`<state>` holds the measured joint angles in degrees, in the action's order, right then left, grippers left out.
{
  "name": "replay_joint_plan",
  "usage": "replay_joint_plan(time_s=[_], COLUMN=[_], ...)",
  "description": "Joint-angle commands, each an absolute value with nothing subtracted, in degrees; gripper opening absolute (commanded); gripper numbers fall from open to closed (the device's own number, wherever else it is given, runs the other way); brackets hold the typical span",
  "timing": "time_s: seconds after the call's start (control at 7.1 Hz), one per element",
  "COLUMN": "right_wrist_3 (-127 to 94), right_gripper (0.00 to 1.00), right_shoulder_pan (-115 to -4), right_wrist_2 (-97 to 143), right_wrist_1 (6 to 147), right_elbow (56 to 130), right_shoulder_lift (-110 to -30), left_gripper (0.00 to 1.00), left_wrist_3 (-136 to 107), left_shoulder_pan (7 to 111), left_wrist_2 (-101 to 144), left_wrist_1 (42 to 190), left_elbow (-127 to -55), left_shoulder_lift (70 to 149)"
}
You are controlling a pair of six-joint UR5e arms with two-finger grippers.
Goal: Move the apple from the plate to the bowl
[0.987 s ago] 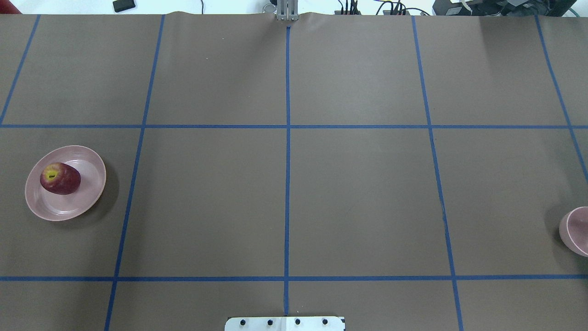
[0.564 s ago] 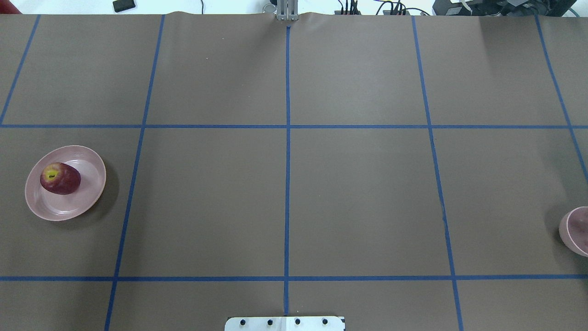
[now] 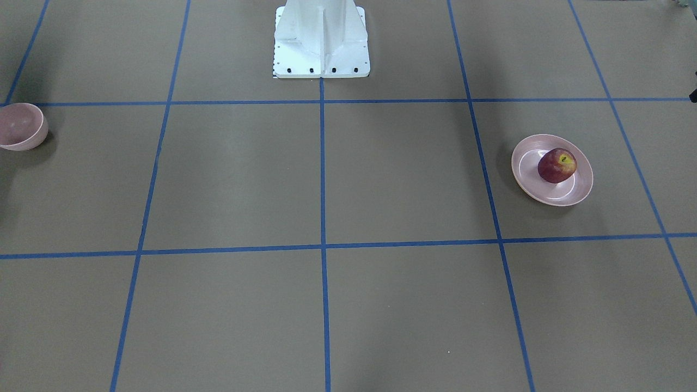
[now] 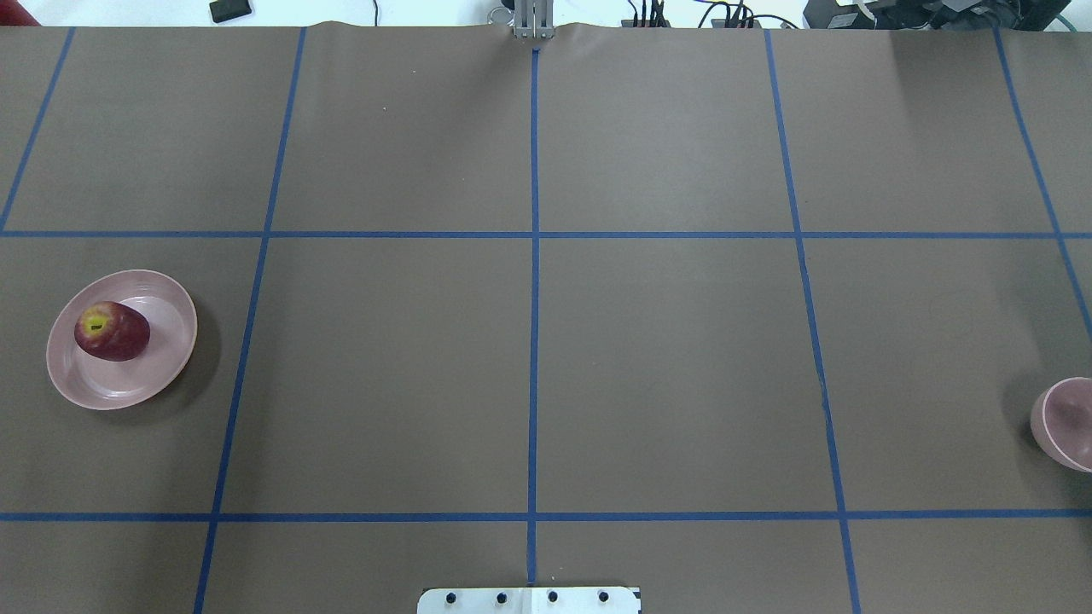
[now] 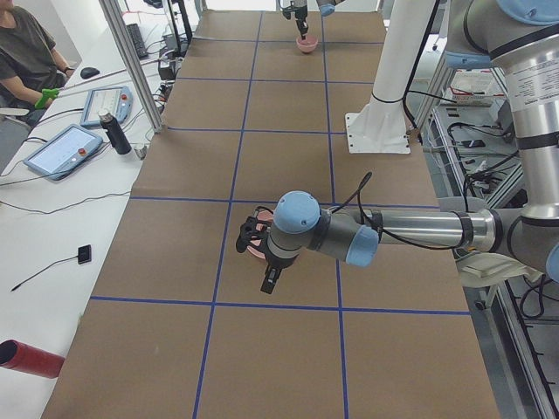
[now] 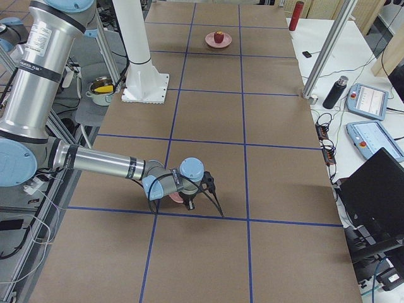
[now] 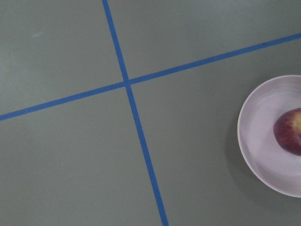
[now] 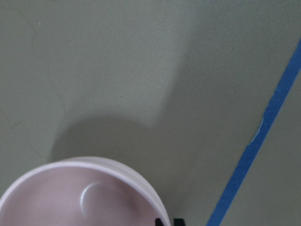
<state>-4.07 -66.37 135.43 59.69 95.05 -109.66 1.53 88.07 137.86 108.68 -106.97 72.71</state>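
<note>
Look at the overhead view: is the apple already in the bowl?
No, the apple lies on the plate, far from the bowl.

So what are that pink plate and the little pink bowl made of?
The plate looks like glossy plastic or melamine, given its bright reflections. The bowl looks like matte plastic, with only a dull sheen; ceramic can't be excluded for either.
</note>
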Motion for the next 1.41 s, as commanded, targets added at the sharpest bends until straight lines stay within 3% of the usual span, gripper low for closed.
replay_joint_plan(time_s=[0.0,0.28,0.42,0.7,0.99,1.27], right_wrist_3=[-6.83,-22.34,-34.94,-50.38,-62.17,-67.04], right_gripper=[0.0,0.0,0.0,0.0,0.0,0.0], right_shoulder_pan=[-66.19,-60.24,-56.38,-48.81,-39.07,-36.4], right_wrist_2=[135.79,135.79,135.79,134.31,123.12,121.73], right_wrist_1=[59.94,60.12,61.86,67.37,88.65,90.79], right_elbow=[99.56,104.75,105.11,105.03,103.81,98.72], right_shoulder_lift=[-109.17,-105.14,-99.46,-86.02,-64.1,-56.45], left_gripper=[0.98,0.98,0.98,0.98,0.98,0.98], left_wrist_3=[1.49,1.49,1.49,1.41,-1.12,-6.94], left_shoulder_pan=[88.07,88.07,88.07,88.07,87.98,87.63], left_wrist_2=[138.43,138.43,138.43,138.52,139.47,141.5], left_wrist_1=[108.72,108.63,108.72,108.63,108.02,108.46], left_elbow=[-106.96,-106.53,-106.52,-106.61,-106.44,-106.35], left_shoulder_lift=[72.6,72.68,72.69,72.95,73.82,75.15])
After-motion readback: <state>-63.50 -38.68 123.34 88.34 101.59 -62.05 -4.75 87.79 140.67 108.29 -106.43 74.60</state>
